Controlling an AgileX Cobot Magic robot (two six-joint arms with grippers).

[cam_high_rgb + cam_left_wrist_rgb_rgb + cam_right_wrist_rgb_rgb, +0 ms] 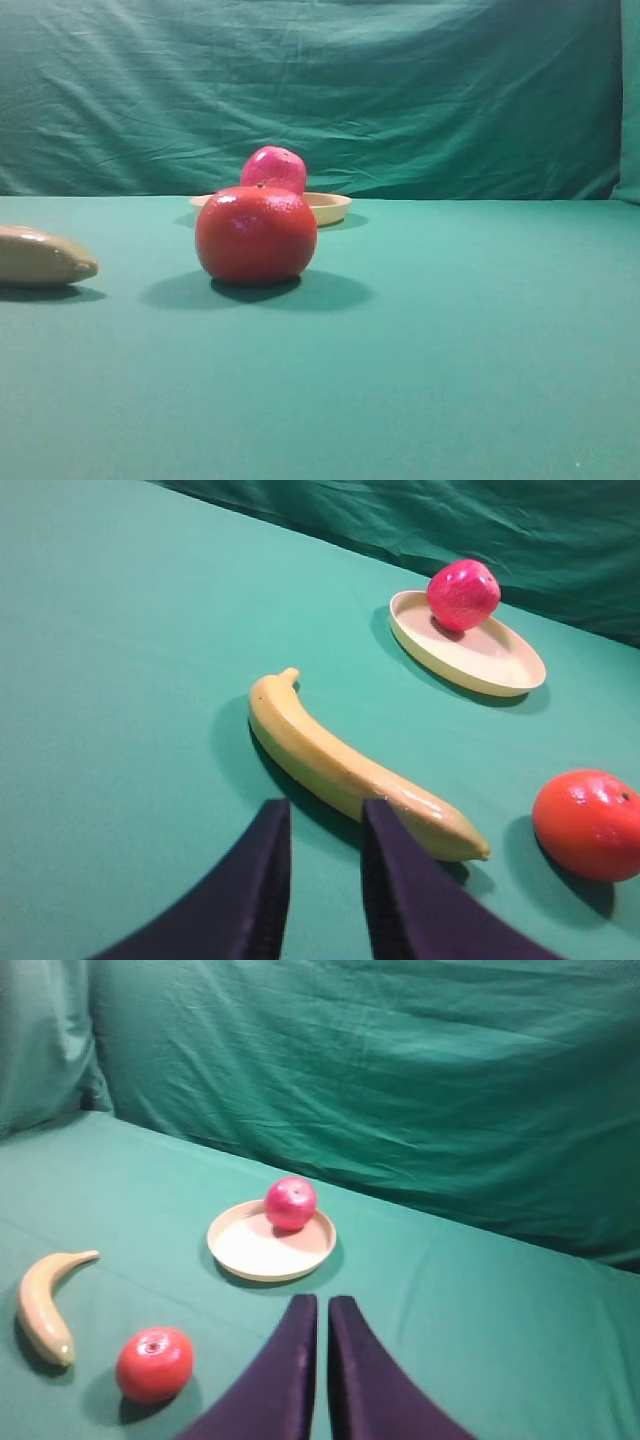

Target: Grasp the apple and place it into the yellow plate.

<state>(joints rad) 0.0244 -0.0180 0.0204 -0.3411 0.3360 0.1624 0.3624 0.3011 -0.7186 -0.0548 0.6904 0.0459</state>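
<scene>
The glossy crimson apple (273, 166) rests on the yellow plate (330, 206) at the back of the table, half hidden behind an orange-red fruit. In the left wrist view the apple (463, 594) sits at the far end of the plate (480, 660). In the right wrist view the apple (290, 1203) is on the plate's (260, 1250) far rim side. My left gripper (326, 815) is empty, its fingers a little apart, far from the plate. My right gripper (323, 1305) is shut and empty, well short of the plate. Neither gripper shows in the exterior view.
A large orange-red fruit (256, 235) stands in front of the plate; it also shows in the wrist views (590, 823) (153, 1364). A tan-yellow banana (340, 765) lies just beyond my left gripper, at the table's left (40, 258). A green cloth backdrop hangs behind.
</scene>
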